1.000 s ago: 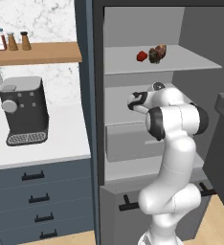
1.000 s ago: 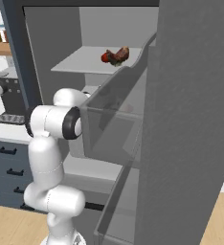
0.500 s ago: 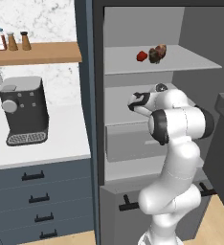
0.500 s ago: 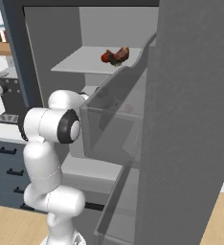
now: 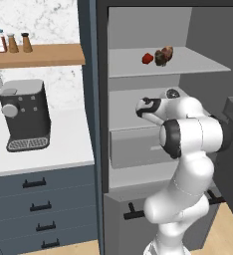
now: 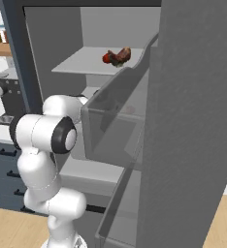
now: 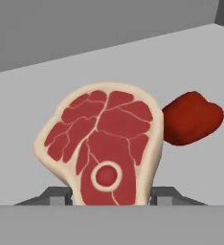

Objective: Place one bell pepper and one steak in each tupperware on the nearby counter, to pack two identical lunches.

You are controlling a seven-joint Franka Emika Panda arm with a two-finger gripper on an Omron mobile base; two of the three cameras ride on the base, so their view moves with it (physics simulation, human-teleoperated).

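Observation:
In the hand view a raw red steak (image 7: 102, 148) with a pale fat rim and a round bone stands upright between my fingertips, and my gripper (image 7: 111, 195) is shut on it. A glossy red bell pepper (image 7: 191, 118) lies just behind it to the right on a grey fridge shelf. In the left base view my gripper (image 5: 144, 106) reaches into the open fridge at middle-shelf height. On the upper shelf lie another bell pepper (image 5: 147, 58) and a brown steak (image 5: 163, 55), which also show as bell pepper (image 6: 107, 58) and steak (image 6: 122, 54). The tupperware is out of view.
The white counter (image 5: 44, 155) over dark drawers lies left of the fridge and carries a black coffee machine (image 5: 25, 114). Spice jars (image 5: 11, 42) stand on a wooden shelf above. The open fridge door (image 6: 183, 121) with its clear bin stands close on the right.
My arm's elbow has swung slightly while the hand stays at the middle shelf. The jaws have narrowed a little.

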